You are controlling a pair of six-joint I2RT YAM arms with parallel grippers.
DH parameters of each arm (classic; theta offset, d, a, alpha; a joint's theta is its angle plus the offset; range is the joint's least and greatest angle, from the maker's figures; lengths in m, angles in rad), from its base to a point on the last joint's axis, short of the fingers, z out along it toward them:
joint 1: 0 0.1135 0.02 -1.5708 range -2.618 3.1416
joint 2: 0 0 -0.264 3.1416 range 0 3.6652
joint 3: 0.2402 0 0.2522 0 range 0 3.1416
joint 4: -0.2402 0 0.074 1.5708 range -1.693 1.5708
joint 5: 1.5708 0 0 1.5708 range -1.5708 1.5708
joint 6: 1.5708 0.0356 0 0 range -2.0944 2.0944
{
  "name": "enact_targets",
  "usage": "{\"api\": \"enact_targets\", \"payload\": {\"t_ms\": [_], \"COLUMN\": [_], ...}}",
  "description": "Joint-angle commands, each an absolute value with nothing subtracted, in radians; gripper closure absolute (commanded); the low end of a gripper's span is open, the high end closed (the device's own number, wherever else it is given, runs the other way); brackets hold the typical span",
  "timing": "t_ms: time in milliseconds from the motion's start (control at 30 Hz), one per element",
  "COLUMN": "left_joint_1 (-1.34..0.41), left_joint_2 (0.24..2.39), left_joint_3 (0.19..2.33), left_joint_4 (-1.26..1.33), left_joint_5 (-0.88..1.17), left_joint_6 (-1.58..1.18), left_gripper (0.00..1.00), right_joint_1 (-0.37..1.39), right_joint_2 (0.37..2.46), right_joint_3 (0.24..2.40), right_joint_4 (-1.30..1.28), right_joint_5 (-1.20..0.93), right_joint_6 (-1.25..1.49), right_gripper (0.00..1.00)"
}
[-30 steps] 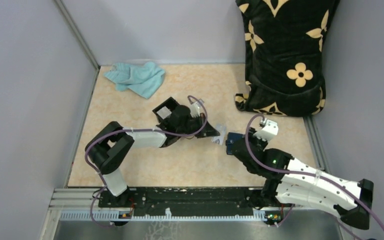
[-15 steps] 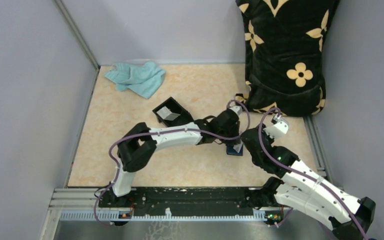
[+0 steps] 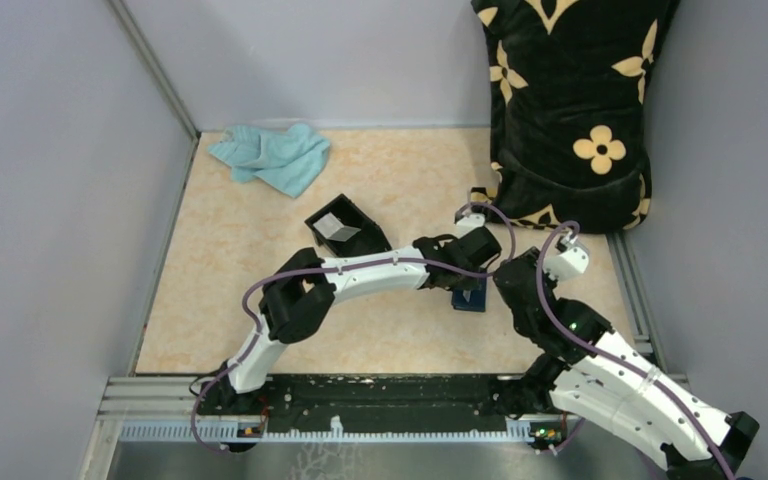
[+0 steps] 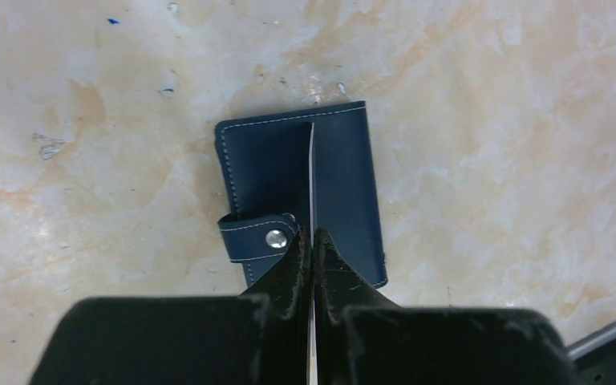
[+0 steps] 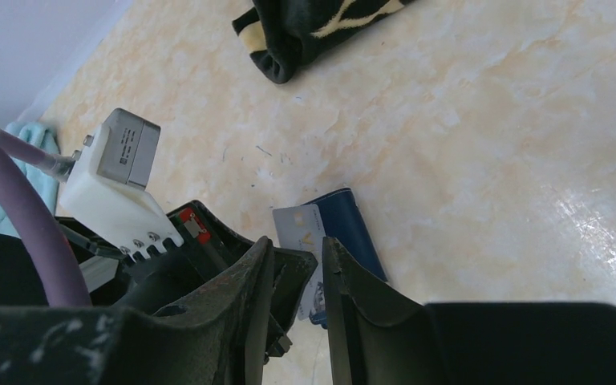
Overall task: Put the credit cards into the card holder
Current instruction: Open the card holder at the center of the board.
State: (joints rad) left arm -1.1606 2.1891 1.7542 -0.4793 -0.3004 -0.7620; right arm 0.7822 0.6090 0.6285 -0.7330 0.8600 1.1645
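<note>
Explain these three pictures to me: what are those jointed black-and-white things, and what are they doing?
They are two robot arms, the left arm and the right arm, bolted at the near edge of a table. One picture looks down from above. The other two come from small cameras on the wrists, so each shows its own hand.

On the table lie a teal cloth, a black open box with a pale card in it, a flowered black cushion and a navy wallet.

The left hand is shut on a second pale card, held on edge over the wallet. The right hand is open beside it and holds nothing.
</note>
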Motion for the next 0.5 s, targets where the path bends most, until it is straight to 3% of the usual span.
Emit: {"api": "enact_targets", "payload": {"t_ms": [0,467], "left_joint_1": [-1.167,-1.171], "left_joint_2": [2.217,2.15], "left_joint_3": [1.805,1.756], "left_joint_4": [-0.572,-0.591], "left_joint_5": [-0.393,-0.467], "left_joint_6": [-0.764,-0.757], "left_gripper": [1.0,1.0], "right_joint_1": [0.776,0.776], "right_joint_2": [0.599,0.64], "right_joint_3": [0.636,0.621], "right_joint_4": [-0.718,-0.653], "right_joint_5": [0.855,0.805], "right_joint_6": [1.166,1.138], "right_gripper": [0.7,0.73]}}
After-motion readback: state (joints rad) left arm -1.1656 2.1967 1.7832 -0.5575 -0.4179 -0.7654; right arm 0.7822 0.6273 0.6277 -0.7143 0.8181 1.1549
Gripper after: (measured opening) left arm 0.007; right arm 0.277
